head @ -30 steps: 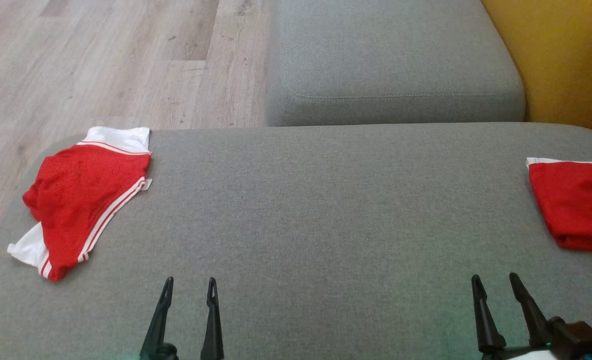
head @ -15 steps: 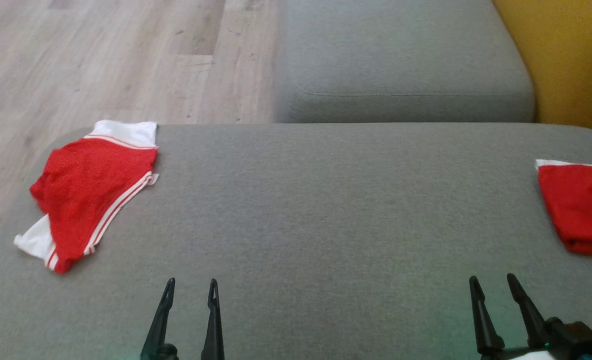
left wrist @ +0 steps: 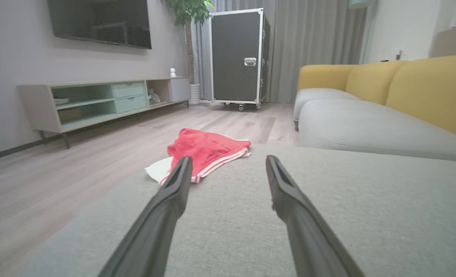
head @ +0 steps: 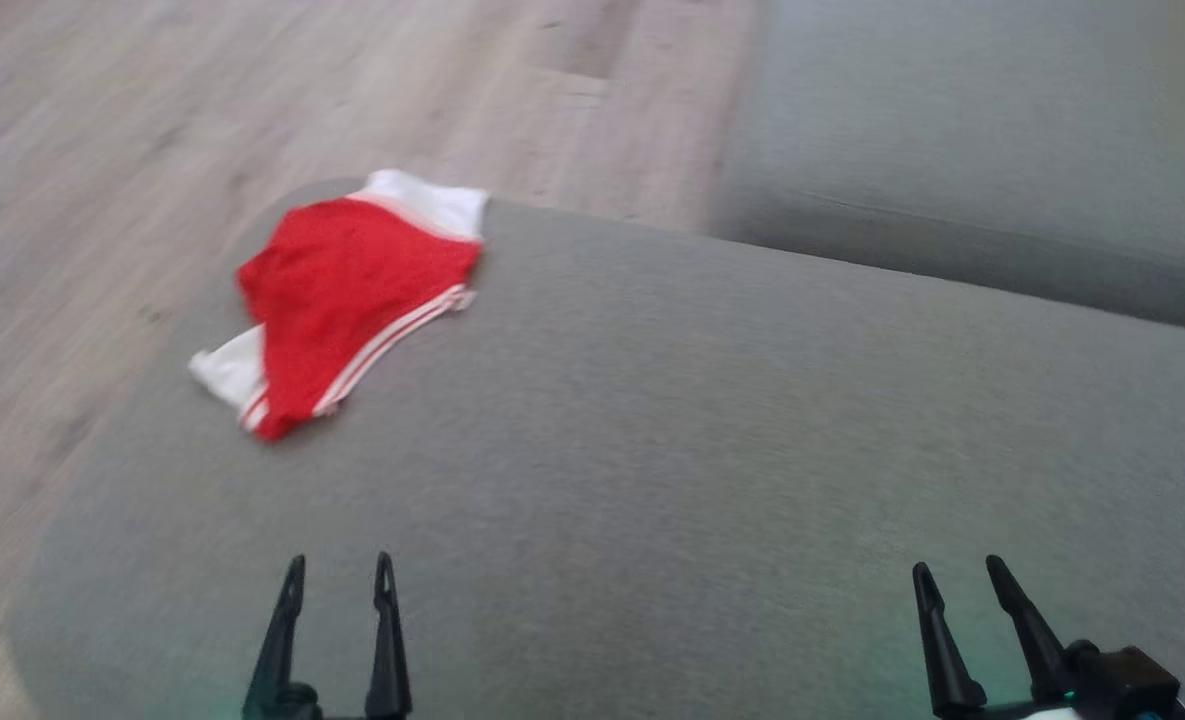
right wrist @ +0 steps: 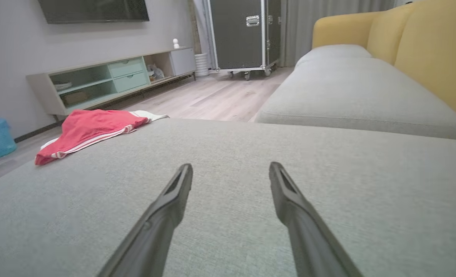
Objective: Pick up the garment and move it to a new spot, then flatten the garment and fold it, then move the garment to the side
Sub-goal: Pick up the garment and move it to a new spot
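- The garment, a pair of red shorts (head: 352, 290) with white stripes and white trim, lies rumpled at the far left corner of the grey sofa cushion (head: 702, 450). Its white edge reaches the rim of the cushion next to the wooden floor (head: 102, 150).
- The left pincer (head: 340, 575) hovers low at the near edge of the cushion. Its two fingers are spread and hold nothing, and they point toward the shorts, which are well apart from it.
- The right pincer (head: 957, 580) is also spread and empty, near the right part of the near edge.
- In my judgement the task is at its very start: the shorts are not yet gripped. Lifting, moving, flattening, folding and putting aside are all left to do.
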### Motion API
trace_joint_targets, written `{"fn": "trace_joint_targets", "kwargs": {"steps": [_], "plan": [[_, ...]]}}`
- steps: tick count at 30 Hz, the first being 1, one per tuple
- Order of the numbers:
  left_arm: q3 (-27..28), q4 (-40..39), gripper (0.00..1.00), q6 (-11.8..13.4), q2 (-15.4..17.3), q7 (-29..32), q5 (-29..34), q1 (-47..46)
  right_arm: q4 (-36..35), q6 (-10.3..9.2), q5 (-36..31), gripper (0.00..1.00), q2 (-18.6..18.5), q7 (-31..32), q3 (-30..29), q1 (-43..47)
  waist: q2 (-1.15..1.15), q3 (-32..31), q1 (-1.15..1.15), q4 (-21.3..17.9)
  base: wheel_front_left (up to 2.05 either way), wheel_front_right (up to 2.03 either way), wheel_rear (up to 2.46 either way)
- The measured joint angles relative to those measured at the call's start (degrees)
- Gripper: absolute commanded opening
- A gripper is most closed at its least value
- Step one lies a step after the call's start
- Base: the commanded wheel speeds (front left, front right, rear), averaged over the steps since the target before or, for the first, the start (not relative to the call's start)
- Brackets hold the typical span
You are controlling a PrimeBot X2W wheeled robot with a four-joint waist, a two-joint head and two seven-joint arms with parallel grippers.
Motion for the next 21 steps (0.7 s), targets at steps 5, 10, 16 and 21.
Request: {"fn": "trace_joint_targets", "kwargs": {"steps": [5,10,16,21], "plan": [[1.02,-0.94,1.00,0.07,0.01,0.00,-0.03,0.01,0.24,0.00,0.38,1.00,-0.07,0.00,0.57,-0.10,0.00,0.56,0.00,4.97,0.00,0.00,0.00],[2.76,-1.75,1.00,1.10,0.01,0.00,-1.51,-0.03,0.29,0.00,0.73,1.00,-0.53,0.00,1.40,-0.99,0.00,1.98,0.00,7.34,0.00,0.00,0.00],[4.64,-1.65,1.00,-0.42,0.21,0.00,-0.40,-6.33,-0.46,0.00,0.99,1.00,-6.19,0.00,1.80,-1.25,0.00,5.98,0.00,9.69,0.00,0.00,0.00],[5.77,2.19,1.00,-2.52,0.33,-0.01,-0.20,-20.76,-2.74,0.00,1.01,1.00,-13.24,0.00,1.79,-5.19,0.00,11.97,0.01,9.69,0.00,0.00,0.00]]}}
